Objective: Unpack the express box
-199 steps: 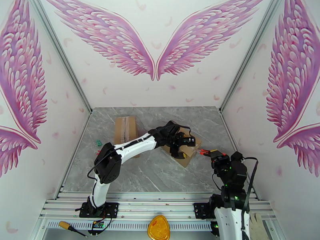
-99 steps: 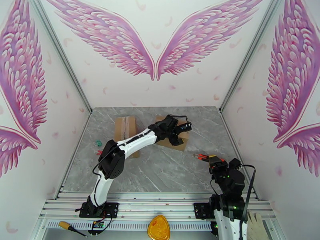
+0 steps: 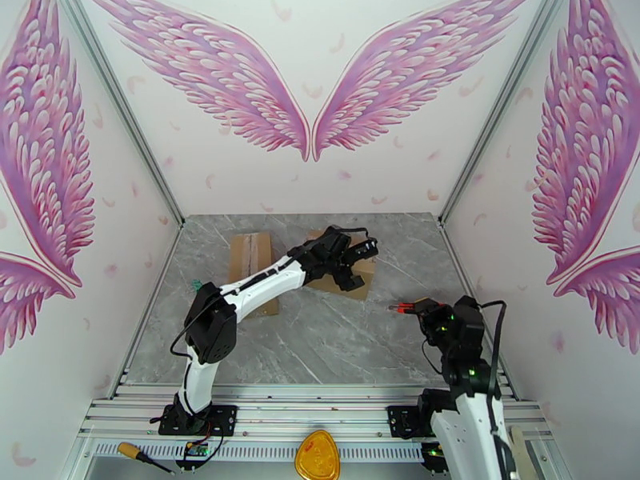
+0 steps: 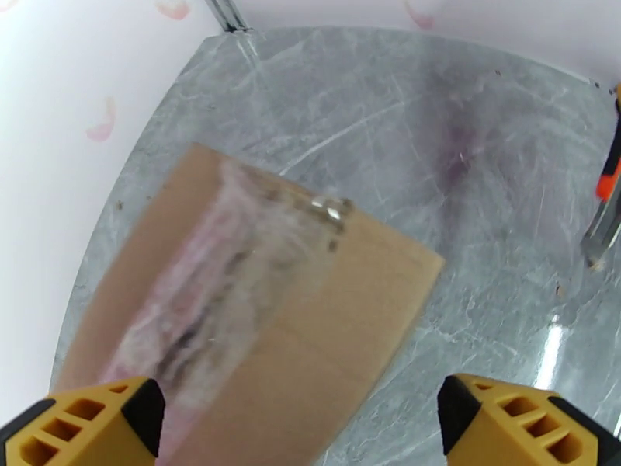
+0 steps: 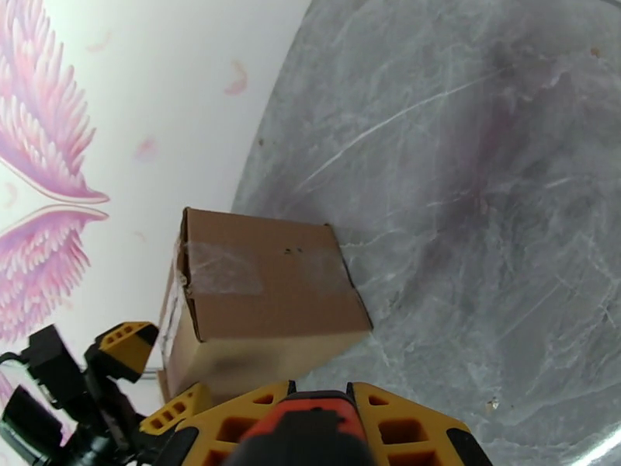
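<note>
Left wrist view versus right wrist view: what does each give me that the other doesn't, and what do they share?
Left wrist: the cardboard box from above, with the worn tape strip on its top, between the fingers of the open left gripper. Right wrist: the box's side face, the wing mural, and the right gripper shut on the orange cutter. Both: box, cutter, left gripper, grey table.
</note>
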